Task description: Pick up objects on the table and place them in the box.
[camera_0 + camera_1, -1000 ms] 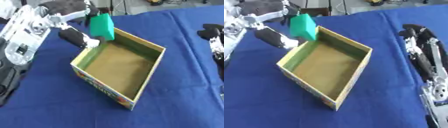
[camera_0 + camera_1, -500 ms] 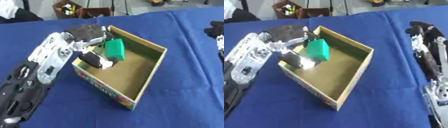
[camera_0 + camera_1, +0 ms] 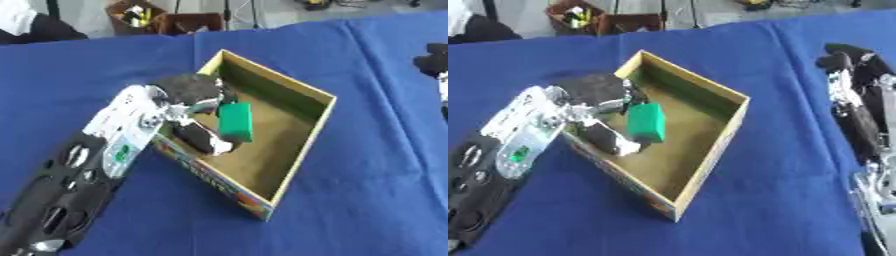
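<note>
The green rectangular block (image 3: 234, 122) was inside the open cardboard box (image 3: 302, 145), upright in the left part of the box's interior and held just above or on its brown floor; which of the two could not be told. The robot's left hand (image 3: 194, 95) reached over the box's near-left wall and pinched the block, with dark fingers curled at its top and the thumb (image 3: 203, 140) lying below and to the left of it. The left arm (image 3: 96, 165), silver at the wrist and black further back, ran from the near-left corner up to the box.

The box stood askew on the blue cloth-covered table (image 3: 376, 180), one corner pointing to the far side and another toward the near side. Its inner walls were olive green and its outer near wall bore a colourful print.

The right hand (image 3: 852, 75) lay on the cloth at the right edge, well apart from the box, its black fingers pointing toward the far side and fairly straight, holding nothing.

Beyond the far edge of the table, a brown box of mixed items (image 3: 140, 12) stood on the floor.
</note>
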`<move>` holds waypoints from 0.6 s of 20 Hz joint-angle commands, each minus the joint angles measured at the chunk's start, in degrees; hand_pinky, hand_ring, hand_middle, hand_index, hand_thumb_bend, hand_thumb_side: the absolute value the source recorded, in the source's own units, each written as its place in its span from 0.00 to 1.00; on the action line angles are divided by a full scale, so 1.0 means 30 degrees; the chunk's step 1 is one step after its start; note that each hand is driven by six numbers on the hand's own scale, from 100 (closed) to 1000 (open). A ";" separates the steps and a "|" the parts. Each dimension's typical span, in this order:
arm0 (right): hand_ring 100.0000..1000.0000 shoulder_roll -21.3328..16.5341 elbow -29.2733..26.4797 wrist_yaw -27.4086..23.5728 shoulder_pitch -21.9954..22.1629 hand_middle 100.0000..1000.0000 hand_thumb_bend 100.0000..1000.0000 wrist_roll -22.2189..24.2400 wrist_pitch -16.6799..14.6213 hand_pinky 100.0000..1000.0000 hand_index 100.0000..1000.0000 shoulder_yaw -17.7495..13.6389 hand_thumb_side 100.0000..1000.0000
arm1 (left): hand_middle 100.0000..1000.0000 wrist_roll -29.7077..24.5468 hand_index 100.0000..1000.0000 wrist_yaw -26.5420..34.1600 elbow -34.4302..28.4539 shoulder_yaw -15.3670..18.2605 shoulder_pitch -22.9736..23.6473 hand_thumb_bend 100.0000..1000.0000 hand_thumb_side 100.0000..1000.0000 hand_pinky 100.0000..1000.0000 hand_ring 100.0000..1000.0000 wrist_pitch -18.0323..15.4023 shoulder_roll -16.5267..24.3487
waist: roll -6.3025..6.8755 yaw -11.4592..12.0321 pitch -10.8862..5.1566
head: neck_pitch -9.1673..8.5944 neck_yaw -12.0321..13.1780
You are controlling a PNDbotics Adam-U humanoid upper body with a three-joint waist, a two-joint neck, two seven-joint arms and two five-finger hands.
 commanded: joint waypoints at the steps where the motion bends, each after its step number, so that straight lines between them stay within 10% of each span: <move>1: 0.74 -0.0321 -0.0372 0.0106 -0.0228 0.55 0.00 -0.0051 -0.0091 0.82 0.73 -0.0093 0.65 | 0.64 -0.0431 0.87 -0.0869 0.0067 -0.0026 -0.0464 0.00 0.72 0.52 0.65 -0.0512 -0.0021 | -0.0109 -0.0026 -0.0300 | -0.0215 0.0099; 7: 0.74 -0.0240 -0.0372 0.0057 -0.0217 0.55 0.00 0.0036 -0.0032 0.82 0.73 -0.0025 0.64 | 0.76 -0.0575 1.00 -0.2193 -0.0074 0.0067 -0.0509 0.03 0.78 0.61 0.76 -0.0820 -0.0109 | -0.0100 0.0004 -0.0316 | -0.0223 0.0104; 12: 0.74 -0.0165 -0.0372 0.0076 -0.0153 0.55 0.00 0.0060 0.0023 0.82 0.73 -0.0038 0.64 | 0.96 -0.0459 1.00 -0.3027 -0.0529 0.0280 -0.0591 0.43 0.90 0.78 0.93 -0.0673 -0.0012 | -0.0105 -0.0009 -0.0378 | -0.0281 0.0100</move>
